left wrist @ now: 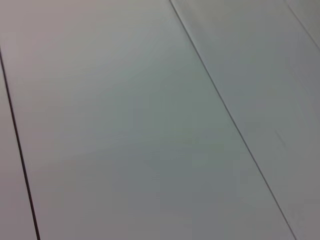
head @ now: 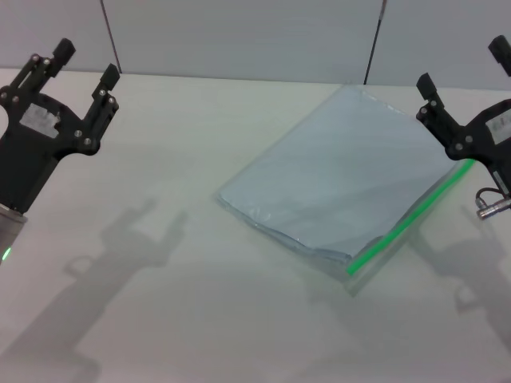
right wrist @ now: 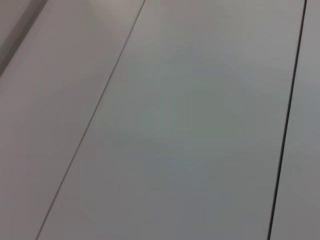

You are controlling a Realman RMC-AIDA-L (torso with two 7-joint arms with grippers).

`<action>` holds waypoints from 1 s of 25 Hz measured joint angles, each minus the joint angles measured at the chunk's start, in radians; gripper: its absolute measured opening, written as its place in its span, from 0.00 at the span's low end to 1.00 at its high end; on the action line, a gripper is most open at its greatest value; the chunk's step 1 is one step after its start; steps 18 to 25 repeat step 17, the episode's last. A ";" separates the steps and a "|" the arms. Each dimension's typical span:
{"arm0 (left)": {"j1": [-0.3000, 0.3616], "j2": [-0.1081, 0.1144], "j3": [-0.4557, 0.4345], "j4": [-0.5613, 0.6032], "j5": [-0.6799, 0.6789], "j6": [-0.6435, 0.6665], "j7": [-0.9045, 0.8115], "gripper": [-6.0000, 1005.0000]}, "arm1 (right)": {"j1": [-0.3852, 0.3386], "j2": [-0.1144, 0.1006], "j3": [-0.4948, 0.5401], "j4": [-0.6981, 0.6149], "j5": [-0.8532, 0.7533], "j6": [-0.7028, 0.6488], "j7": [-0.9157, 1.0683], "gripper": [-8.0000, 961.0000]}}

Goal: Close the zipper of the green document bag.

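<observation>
Zipper ran as a bright green strip along the long edge of the green document bag that faced the robot's right, from the bag's near corner up toward the far right, where its upper end passed behind the right tool. The slider tab could not be made out; it was either too small to see or hidden behind that tool.

The bag lay flat on the pale surface, turned on a diagonal, its long axis running from near-centre out to the far right. Its zip edge was the side closest to the right tool, which hung above the bag's far-right corner with its jaws spread apart and grasping nothing. That arm looked the better placed for the pull, since the strip led straight away from it toward the bag's near corner.

The left tool hung well apart from the bag, off past its left corner, also released and empty. It would have had to reach over to the bag's left side to pin it down.

Nothing else rested on the surface around the bag, only the shadows of both arms. Beyond the bag's far edge stood grey wall panels with thin dark seams. Both wrist views showed only such flat panels and seams, with no bag or fingers in them.
</observation>
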 joint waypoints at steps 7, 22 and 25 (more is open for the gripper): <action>-0.001 0.000 0.000 0.000 -0.006 0.002 -0.019 0.74 | 0.003 0.000 -0.005 0.001 0.000 -0.003 0.001 0.94; -0.002 -0.002 0.000 0.006 -0.013 0.003 -0.020 0.74 | 0.006 0.000 -0.024 0.002 -0.001 -0.002 0.001 0.93; -0.002 -0.002 0.000 0.006 -0.013 0.003 -0.020 0.74 | 0.006 0.000 -0.024 0.002 -0.001 -0.002 0.001 0.93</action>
